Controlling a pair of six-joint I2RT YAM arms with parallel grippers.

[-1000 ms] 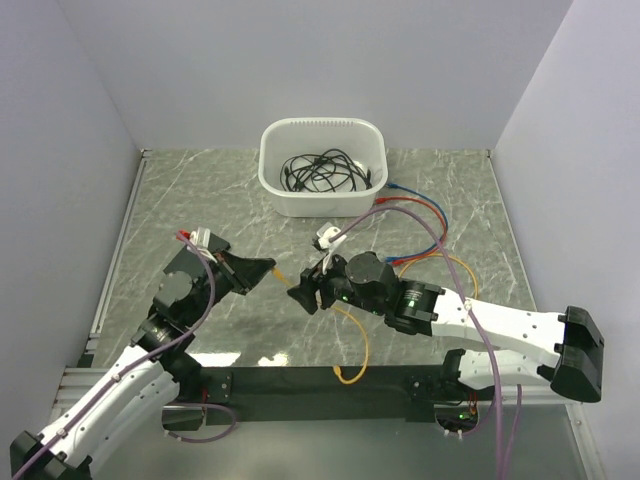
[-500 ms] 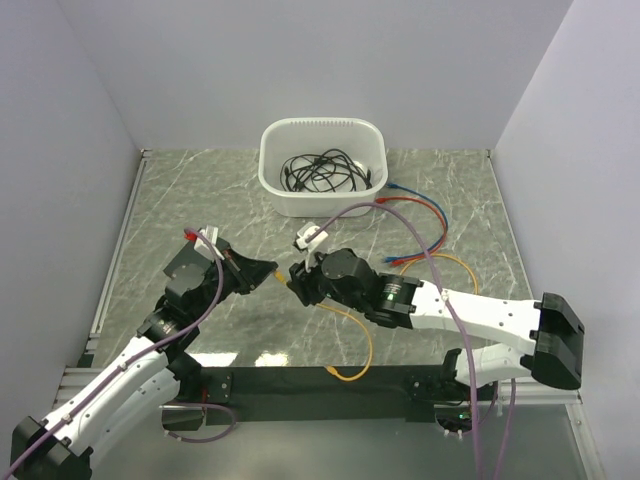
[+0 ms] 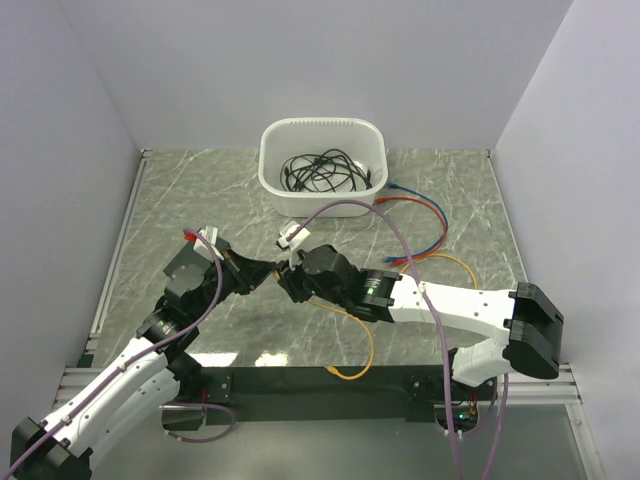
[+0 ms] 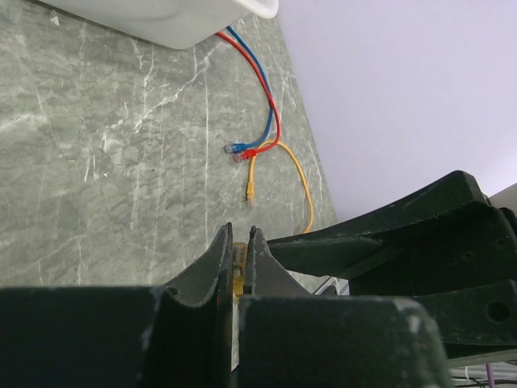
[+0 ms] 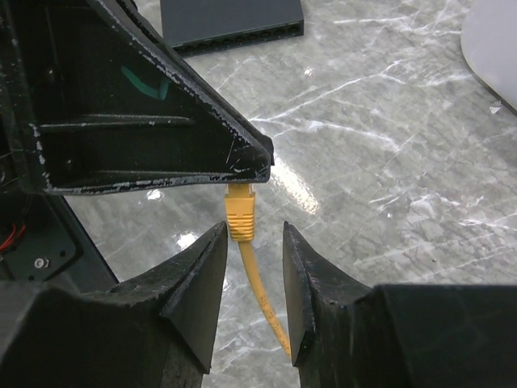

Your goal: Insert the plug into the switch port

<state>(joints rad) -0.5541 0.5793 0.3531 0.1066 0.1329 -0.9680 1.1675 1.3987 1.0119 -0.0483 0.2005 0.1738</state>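
Above the marbled table (image 3: pixel 180 190), between the two arms, the left gripper (image 5: pixel 260 166) is pinching the nose of the yellow plug (image 5: pixel 240 212) with its jaws pressed together. The plug's body is hanging free below the fingertips, with its yellow cable (image 5: pixel 260 287) trailing away. The right gripper (image 5: pixel 254 234) is bracketing that body with its jaws spread, one on either side and not yet clamped (the gap on one side looks very slim). The step in hand is probably a transfer of the plug to the right gripper. It calls for a square grip on the rear of the body, centred between the pads, so that the nose is left clear for insertion. The left jaws should let go only once that grip is firm. The switch (image 5: pixel 232 20) is lying flat on the table beyond the left gripper, well apart from the plug. Its row of ports (image 5: pixel 234 39) is facing the right wrist camera.
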